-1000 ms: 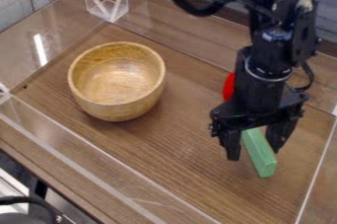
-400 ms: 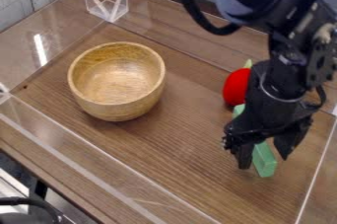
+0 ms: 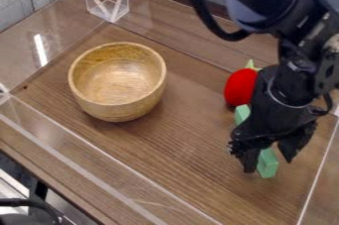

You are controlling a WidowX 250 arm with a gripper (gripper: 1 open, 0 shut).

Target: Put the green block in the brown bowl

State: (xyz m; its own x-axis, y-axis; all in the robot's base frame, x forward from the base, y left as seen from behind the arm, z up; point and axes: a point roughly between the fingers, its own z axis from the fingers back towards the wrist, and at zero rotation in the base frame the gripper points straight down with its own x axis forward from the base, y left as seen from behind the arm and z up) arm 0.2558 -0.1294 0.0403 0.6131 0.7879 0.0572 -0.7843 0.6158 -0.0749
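The green block point(image 3: 267, 158) lies flat on the wooden table at the right, mostly hidden by my gripper point(image 3: 268, 157). The gripper points straight down with its black fingers point(image 3: 247, 157) spread open on either side of the block, low over the table. I cannot tell whether the fingers touch the block. The brown bowl point(image 3: 118, 80) stands empty at the left centre, well apart from the gripper.
A red strawberry-shaped object with a green top point(image 3: 240, 85) sits just behind the gripper. Clear acrylic walls point(image 3: 106, 4) run along the table's edges, with one corner piece at the back left. The right wall is close to the gripper.
The gripper has shifted right and sunk lower around the green block, so more of the block is covered. The bowl and the red object have not moved.
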